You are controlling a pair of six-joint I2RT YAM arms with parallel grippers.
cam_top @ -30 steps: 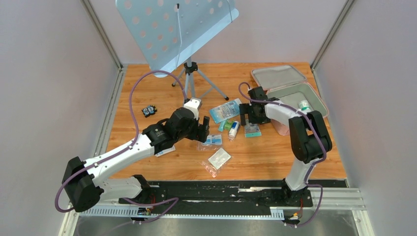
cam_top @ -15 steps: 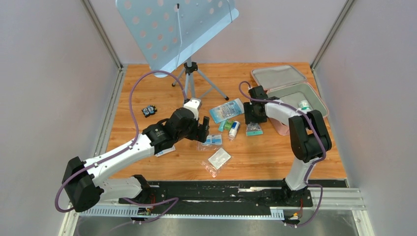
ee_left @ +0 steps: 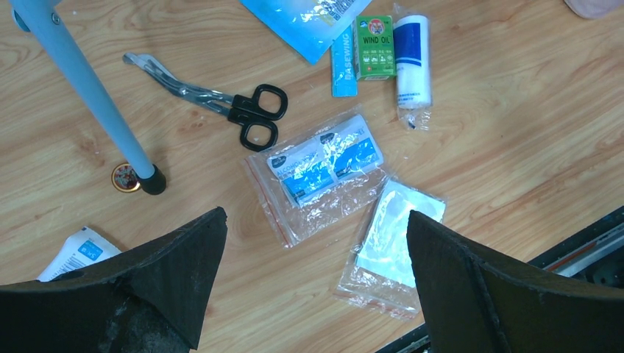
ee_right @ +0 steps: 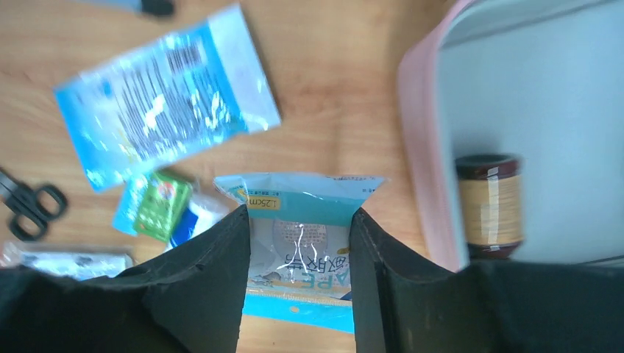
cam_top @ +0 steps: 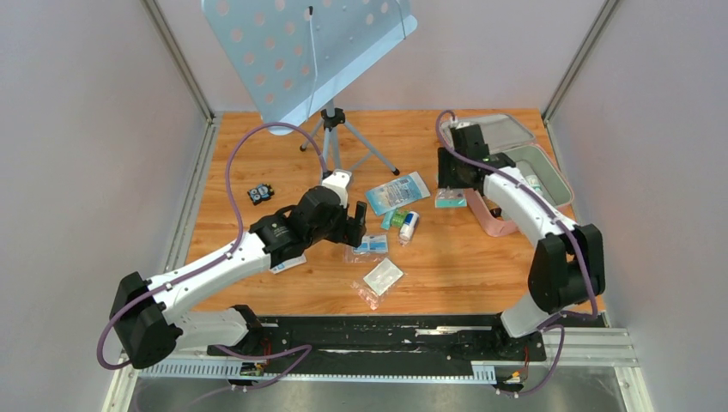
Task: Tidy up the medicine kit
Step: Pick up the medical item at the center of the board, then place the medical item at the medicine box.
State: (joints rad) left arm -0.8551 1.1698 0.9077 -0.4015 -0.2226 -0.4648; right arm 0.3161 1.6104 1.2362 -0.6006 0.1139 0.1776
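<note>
The medicine kit (cam_top: 541, 167) lies open at the back right, a pink case with grey lining, its lid (cam_top: 489, 133) flat behind it. In the right wrist view its pink rim (ee_right: 418, 140) runs just right of my right gripper (ee_right: 298, 215). That gripper (cam_top: 451, 184) is shut on a teal-and-white tape packet (ee_right: 309, 228), held just left of the kit. A brown bottle (ee_right: 488, 203) lies inside the case. My left gripper (ee_left: 316, 217) hangs open above two clear zip bags (ee_left: 324, 165) (ee_left: 394, 239), touching neither.
Loose on the wood are a large blue packet (ee_right: 162, 95), a green Wind Oil box (ee_left: 374, 48), a white-and-blue tube (ee_left: 412, 59) and black scissors (ee_left: 235, 110). A music stand (cam_top: 300, 51) on a tripod leg (ee_left: 88, 88) stands at the back. A small black item (cam_top: 260, 194) lies left.
My right gripper closed on the teal packet and carried it back and to the right, up beside the kit. The left arm stayed where it was, still open.
</note>
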